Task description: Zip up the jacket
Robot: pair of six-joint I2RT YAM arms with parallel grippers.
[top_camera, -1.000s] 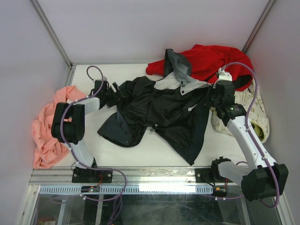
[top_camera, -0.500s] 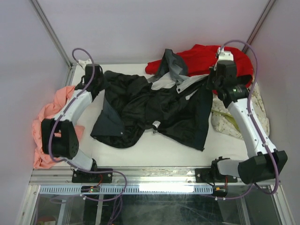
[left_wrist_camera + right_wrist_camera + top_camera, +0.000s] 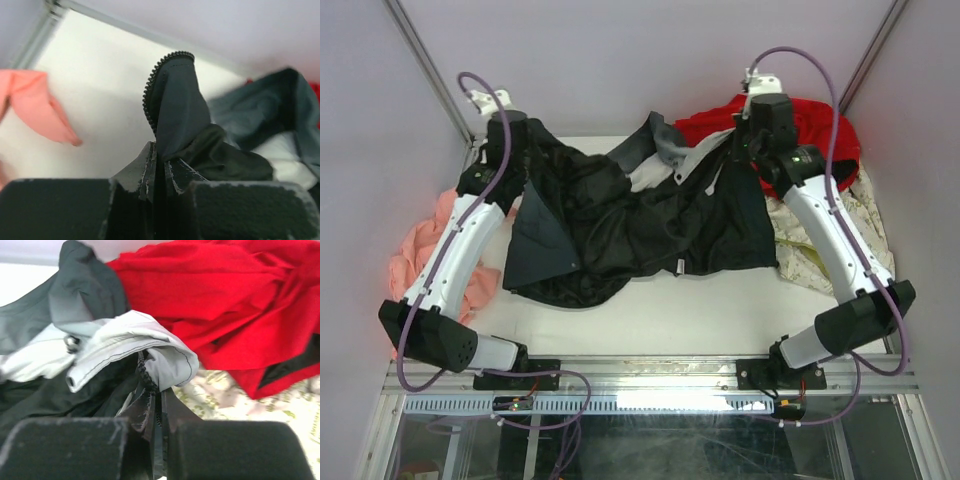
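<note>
The jacket point(image 3: 640, 225), dark charcoal with a light grey collar, hangs spread between both grippers near the back of the table, its lower part resting on the surface. My left gripper point(image 3: 525, 142) is shut on a dark edge of the jacket point(image 3: 175, 110), whose zipper teeth point(image 3: 150, 87) stand up above the fingers point(image 3: 142, 167). My right gripper point(image 3: 745, 152) is shut on the jacket's zipper edge point(image 3: 145, 372) just under the light grey collar point(image 3: 125, 342). A small zipper pull point(image 3: 681, 266) dangles at the jacket's lower hem.
A red garment point(image 3: 810, 115) lies at the back right, close behind the right gripper point(image 3: 161, 400). A cream patterned cloth point(image 3: 840, 245) lies along the right side. A pink cloth point(image 3: 425, 255) is bunched at the left edge. Enclosure walls stand on three sides.
The left gripper has shut on the jacket's edge. Both arms have swung up and toward the back wall, pulling the jacket out wide between them.
</note>
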